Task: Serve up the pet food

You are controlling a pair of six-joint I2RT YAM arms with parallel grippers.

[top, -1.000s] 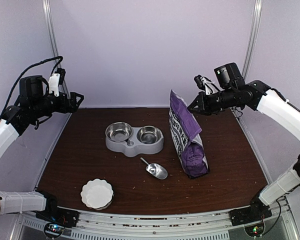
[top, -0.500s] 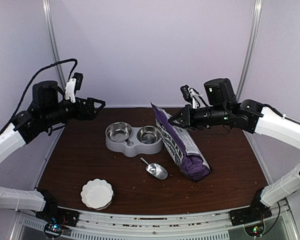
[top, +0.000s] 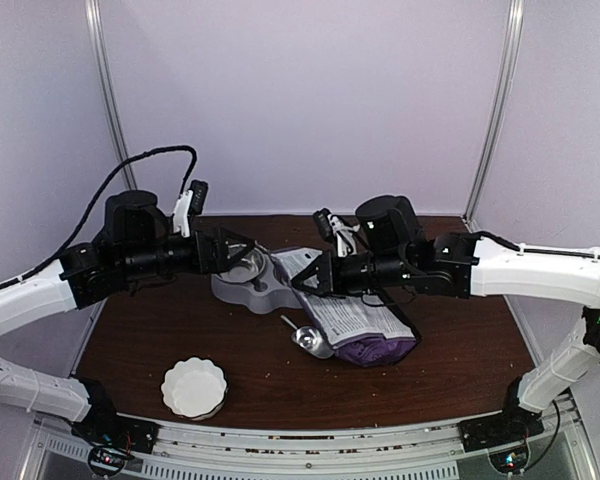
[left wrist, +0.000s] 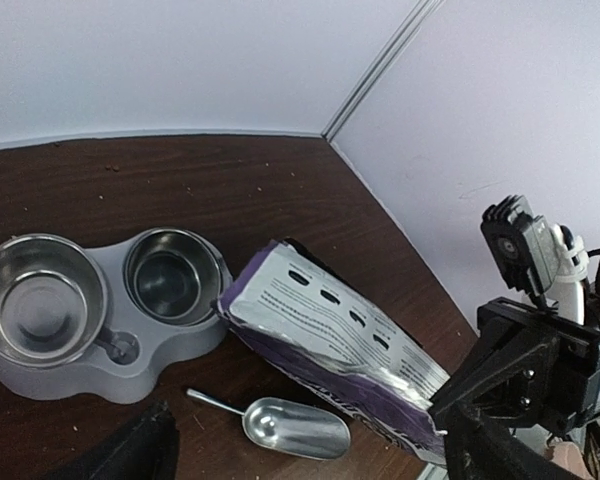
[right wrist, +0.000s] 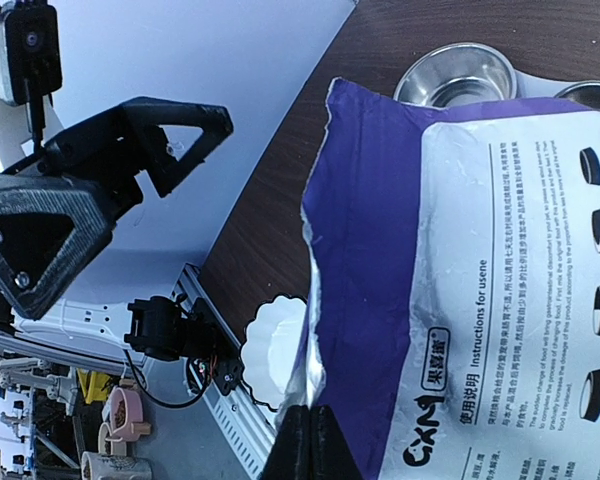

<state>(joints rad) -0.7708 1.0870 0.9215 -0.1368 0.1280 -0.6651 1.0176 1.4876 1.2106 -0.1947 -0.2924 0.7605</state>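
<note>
No pet food shows; any kibble is hidden inside the purple-and-white bag (top: 355,320). The bag is tipped far over to the left, its base on the table and its torn top over the grey double-bowl feeder (top: 248,290). My right gripper (top: 315,281) is shut on the bag's top edge, as the right wrist view shows (right wrist: 316,432). My left gripper (top: 238,250) is wide open and empty above the feeder, facing the bag (left wrist: 340,335). Both steel bowls (left wrist: 40,300) look empty. The metal scoop (top: 311,338) lies on the table beside the bag.
A white fluted dish (top: 193,388) stands at the near left and shows in the right wrist view (right wrist: 270,350). The scoop (left wrist: 285,428) lies in front of the feeder. Crumbs dot the brown table (top: 450,370). Walls close in the back and sides.
My right gripper has pulled the bag's top down and to the left, tipping the upright bag over toward the feeder. My left arm has swung right, toward the centre.
</note>
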